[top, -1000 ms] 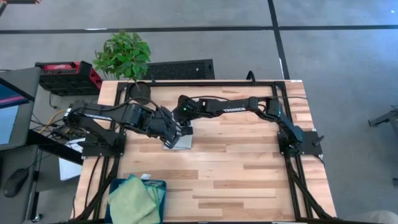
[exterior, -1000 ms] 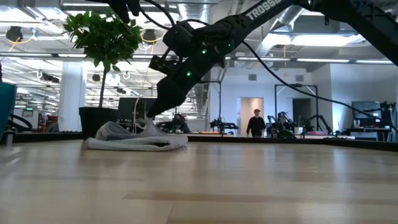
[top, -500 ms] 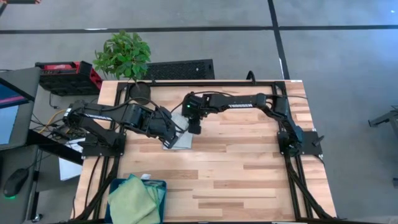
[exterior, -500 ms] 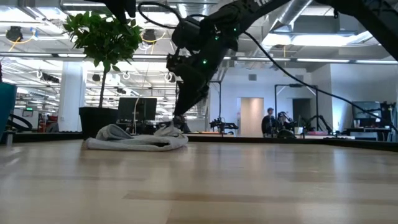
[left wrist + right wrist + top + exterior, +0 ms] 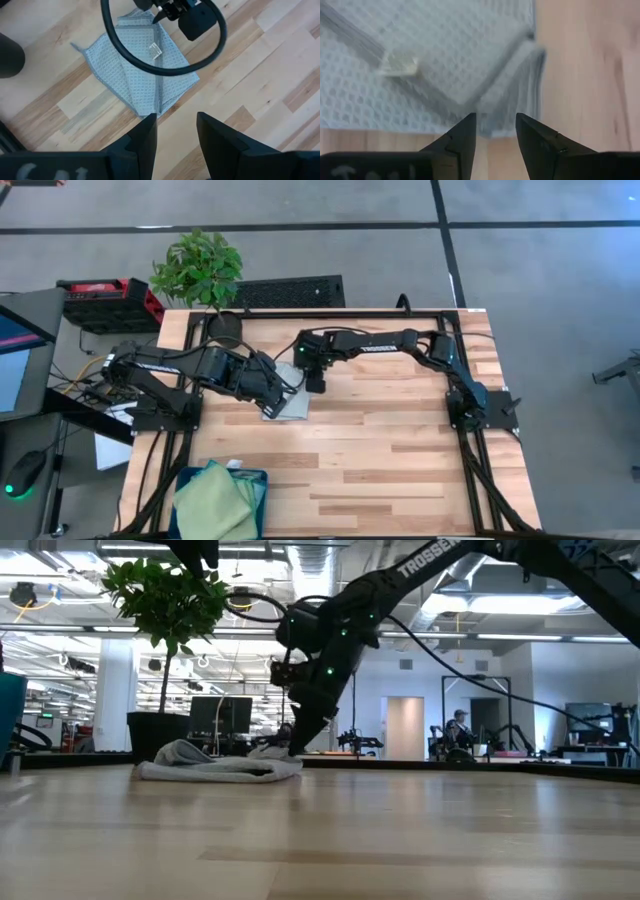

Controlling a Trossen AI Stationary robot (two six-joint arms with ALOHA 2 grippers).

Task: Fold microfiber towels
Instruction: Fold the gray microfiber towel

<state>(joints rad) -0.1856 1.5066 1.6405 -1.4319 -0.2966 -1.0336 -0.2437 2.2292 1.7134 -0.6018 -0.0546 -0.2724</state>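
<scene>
A pale grey towel (image 5: 291, 407) lies folded and a little rumpled on the table's far left part; it also shows in the low view (image 5: 215, 768). My right gripper (image 5: 316, 383) is open and points down at the towel's right end (image 5: 285, 762); its fingers stand either side of a folded edge (image 5: 495, 107). My left gripper (image 5: 176, 117) is open and empty, above the towel's left side (image 5: 140, 70), looking down on it. A light green towel (image 5: 212, 500) lies in the teal bin. My right gripper stands low over the towel's folded right edge (image 5: 520, 65), fingers pointing down, open. I cannot tell whether the fingertips touch the cloth.
A teal bin (image 5: 262, 478) stands at the table's near left corner. A potted plant (image 5: 198, 268) stands at the far left corner and shows behind the towel in the low view (image 5: 165, 600). Bare wood (image 5: 400, 450) lies to the right and near side.
My right gripper has gone a little to the right and down to the towel's right end. The towel's raised middle has dropped, and its right end now lies bunched.
</scene>
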